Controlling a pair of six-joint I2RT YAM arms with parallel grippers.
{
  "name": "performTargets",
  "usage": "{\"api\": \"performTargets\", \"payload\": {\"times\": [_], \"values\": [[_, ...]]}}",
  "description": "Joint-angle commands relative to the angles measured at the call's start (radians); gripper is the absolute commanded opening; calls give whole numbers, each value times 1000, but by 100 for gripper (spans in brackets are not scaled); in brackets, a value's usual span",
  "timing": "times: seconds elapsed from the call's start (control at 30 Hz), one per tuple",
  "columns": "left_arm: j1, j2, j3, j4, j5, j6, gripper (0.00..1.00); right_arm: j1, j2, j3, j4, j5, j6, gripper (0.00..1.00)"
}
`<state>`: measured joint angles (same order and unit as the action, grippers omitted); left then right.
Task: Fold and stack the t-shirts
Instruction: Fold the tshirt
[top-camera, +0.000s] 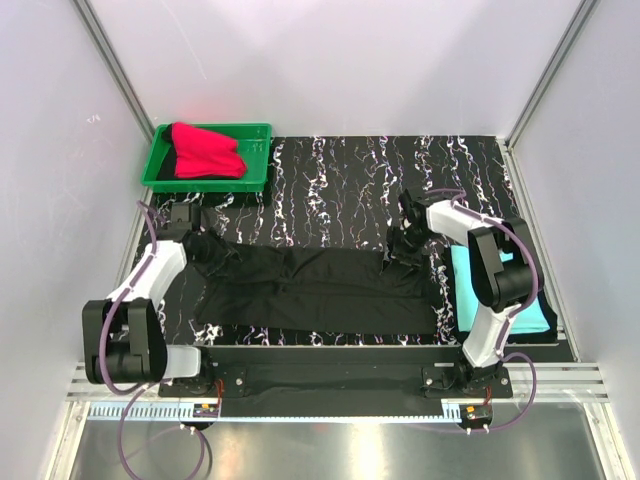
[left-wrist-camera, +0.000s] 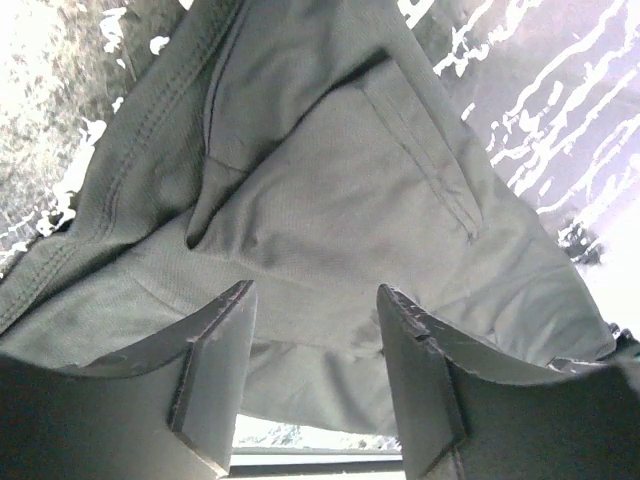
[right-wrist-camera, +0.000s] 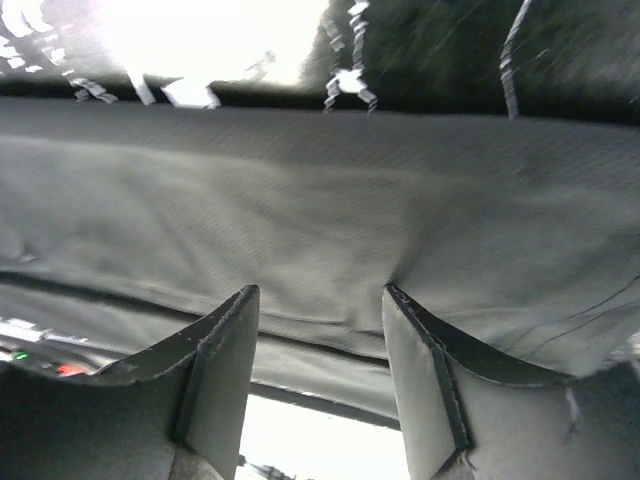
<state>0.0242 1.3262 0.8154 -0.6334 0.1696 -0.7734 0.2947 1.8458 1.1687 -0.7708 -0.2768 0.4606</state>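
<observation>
black t-shirt (top-camera: 310, 290): long axis left–right, neckline indistinct | turquoise t-shirt (top-camera: 461, 295): mostly hidden under right arm | left gripper (left-wrist-camera: 315, 290), right gripper (right-wrist-camera: 320, 290): jaws apart, holding nothing

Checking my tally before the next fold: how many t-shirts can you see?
3. Black t-shirt spread out centrally; red t-shirt in the green tray, far left; turquoise t-shirt partly hidden behind the right arm.

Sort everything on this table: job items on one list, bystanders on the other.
Job:
black t-shirt, spread between the arms
turquoise t-shirt, at the right edge
red t-shirt, in the tray

Lying about:
green tray
black marbled mat
</observation>
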Motion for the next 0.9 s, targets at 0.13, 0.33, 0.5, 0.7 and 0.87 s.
{"api": "performTargets", "payload": {"times": [0.13, 0.33, 0.5, 0.7, 0.87], "values": [[-3, 128, 44, 49, -45, -7, 54, 3, 68, 71, -16, 123, -97, 60], [-15, 260, 60, 87, -87, 10, 54, -19, 87, 49, -16, 143, -76, 61], [-113, 363, 135, 92, -123, 11, 52, -32, 52, -4, -16, 145, -53, 63], [-202, 513, 277, 87, -104, -24, 52, -52, -5, -53, -16, 159, -53, 64], [-280, 651, 428, 69, -105, -18, 52, -66, -49, -75, -16, 162, -56, 66]]}}
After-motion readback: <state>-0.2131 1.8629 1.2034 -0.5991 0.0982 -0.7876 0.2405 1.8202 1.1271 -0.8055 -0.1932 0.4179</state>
